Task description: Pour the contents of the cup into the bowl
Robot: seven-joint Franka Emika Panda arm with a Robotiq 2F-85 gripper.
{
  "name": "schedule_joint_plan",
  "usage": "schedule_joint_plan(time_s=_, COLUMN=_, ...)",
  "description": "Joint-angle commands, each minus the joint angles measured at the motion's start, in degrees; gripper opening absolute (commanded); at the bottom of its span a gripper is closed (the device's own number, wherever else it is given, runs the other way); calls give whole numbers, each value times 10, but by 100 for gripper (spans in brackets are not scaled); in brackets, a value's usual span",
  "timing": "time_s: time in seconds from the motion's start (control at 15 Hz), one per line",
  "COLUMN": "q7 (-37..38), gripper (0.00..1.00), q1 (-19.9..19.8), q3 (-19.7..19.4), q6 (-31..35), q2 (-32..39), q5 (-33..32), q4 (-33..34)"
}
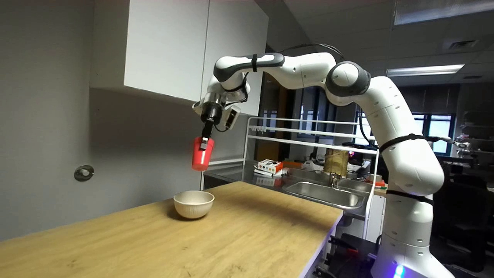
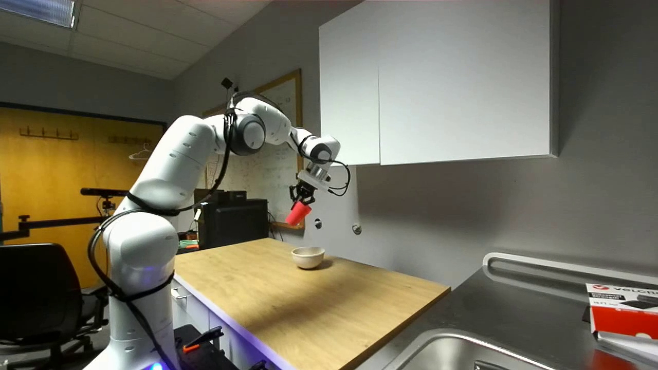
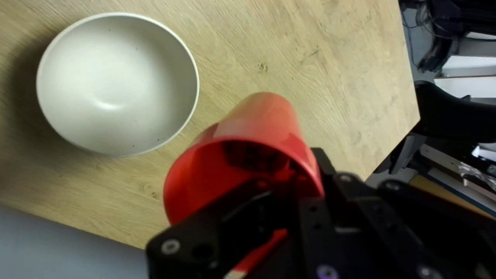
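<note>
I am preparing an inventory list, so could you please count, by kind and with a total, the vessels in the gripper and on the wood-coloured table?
Red cup, held in the gripper: 1
Cream bowl, on the table: 1
Total: 2

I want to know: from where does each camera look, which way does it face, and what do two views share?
An exterior view: seemingly beside the tan wooden tabletop, facing toward the rectangular steel sink; white jointed arm and black gripper show.
An exterior view: from the sink side, facing the tabletop and wood-framed whiteboard; arm and gripper show.
Wrist view: on the wrist, looking down past the tapered red plastic cup at the round cream bowl; only gripper parts show.
Both exterior views share arm, cup, bowl, tabletop, sink.
</note>
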Motion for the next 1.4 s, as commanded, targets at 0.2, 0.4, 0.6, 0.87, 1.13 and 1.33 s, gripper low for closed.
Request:
schedule_joint_plan(time_s=0.2, q7=9, gripper=2, q1=-20, q3=5, q6=-76, q2=103, q5=87, q4=83)
schedule_joint_plan(time_s=0.4, q7=10, gripper=2, q1=-21, q3=6, q6=-91, q2=139, q5=115, q4=97)
schedule_joint_plan(time_s=0.6, q7=13, gripper=2, q1=-24, q3=7, q6=-110, q2=171, q5=145, q4=114)
schedule_joint_plan(time_s=0.87, q7=27, gripper=2, q1=-28, q3=8, q6=-149, q2=214, q5=192, q4=142)
schedule_joint_plan(time_s=1.13, q7=62, gripper=2, q1=-33, q3=7, q6=-195, q2=259, q5=241, q4=178)
schedule_joint_plan(time_s=1.33, q7=101, gripper=2, q1=-35, q3=6, q6=-217, q2=290, q5=280, q4=202)
